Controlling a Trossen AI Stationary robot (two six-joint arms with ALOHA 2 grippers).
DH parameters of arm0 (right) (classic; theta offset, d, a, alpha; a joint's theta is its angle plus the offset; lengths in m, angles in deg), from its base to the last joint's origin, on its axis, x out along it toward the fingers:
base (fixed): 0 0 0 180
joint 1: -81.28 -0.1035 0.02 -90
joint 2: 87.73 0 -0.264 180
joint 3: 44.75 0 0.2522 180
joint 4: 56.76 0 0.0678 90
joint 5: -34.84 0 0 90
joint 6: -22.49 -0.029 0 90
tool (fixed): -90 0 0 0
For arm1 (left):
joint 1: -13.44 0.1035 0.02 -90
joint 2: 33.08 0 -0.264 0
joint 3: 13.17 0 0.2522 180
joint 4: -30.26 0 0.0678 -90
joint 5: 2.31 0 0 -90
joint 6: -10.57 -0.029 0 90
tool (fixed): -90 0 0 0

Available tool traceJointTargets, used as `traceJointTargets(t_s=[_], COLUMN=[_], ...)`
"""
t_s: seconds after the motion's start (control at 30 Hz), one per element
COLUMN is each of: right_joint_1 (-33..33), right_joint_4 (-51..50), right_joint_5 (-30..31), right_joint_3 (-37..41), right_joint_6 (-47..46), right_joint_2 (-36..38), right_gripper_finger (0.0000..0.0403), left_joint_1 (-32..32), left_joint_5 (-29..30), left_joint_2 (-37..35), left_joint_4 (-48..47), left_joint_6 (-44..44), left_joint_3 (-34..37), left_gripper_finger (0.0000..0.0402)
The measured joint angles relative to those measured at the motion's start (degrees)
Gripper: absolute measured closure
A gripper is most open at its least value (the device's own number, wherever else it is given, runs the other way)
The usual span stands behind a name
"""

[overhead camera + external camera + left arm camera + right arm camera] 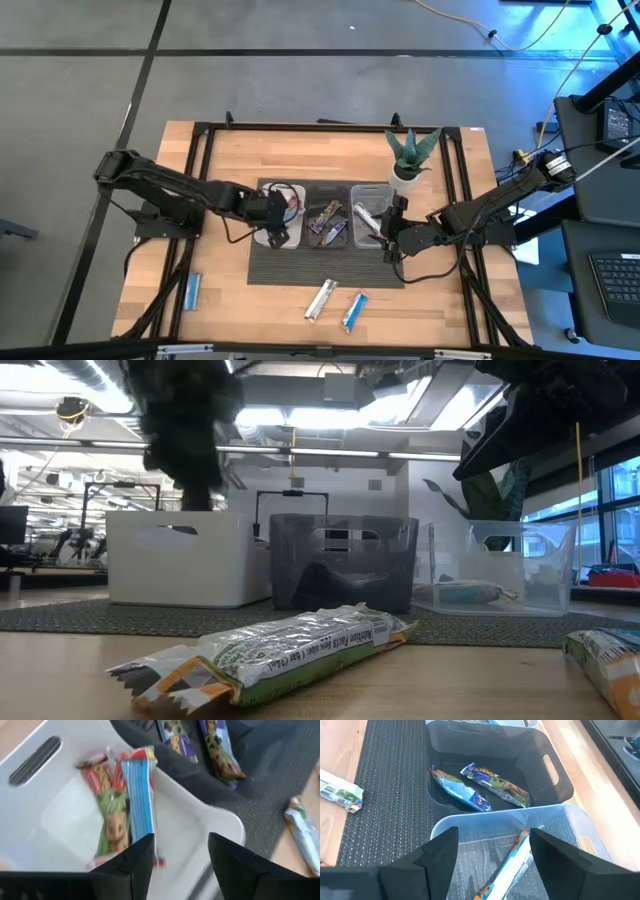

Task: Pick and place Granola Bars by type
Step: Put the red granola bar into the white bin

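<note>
Bins are filling up, three bars (pixel 321 299) left on the surface (pixel 230 300). Left gripper (pixel 177 852) fingers spread over the white tray (pixel 65 820), right gripper (pixel 492 845) spread too.

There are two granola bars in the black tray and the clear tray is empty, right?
Not quite. The black tray does hold two bars, but the clear tray isn't empty: the right wrist view shows one silver-wrapped bar lying in it.

Low view: left claw (pixel 185 435) blurred; rightmost bar (pixel 610 660) cut off
</note>
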Motion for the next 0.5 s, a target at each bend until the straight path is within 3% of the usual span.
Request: traceJointTargets(t_s=[0.27, 0.5], right_joint_1=[0.0, 0.0], right_joint_4=[0.7, 2.2], right_joint_5=[0.0, 0.0], right_joint_3=[2.6, 2.6], right_joint_6=[1.1, 1.4], right_joint_2=[0.0, 0.0], right_gripper_finger=[0.0155, 0.0155], left_joint_1=[-7.1, -17.6], left_joint_5=[2.1, 0.1], left_joint_2=[-4.7, -4.5], left_joint_4=[-15.5, -25.7], left_joint_6=[18.0, 41.3], left_joint_3=[-3.6, -3.6], left_gripper_finger=[0.0224, 0.0222])
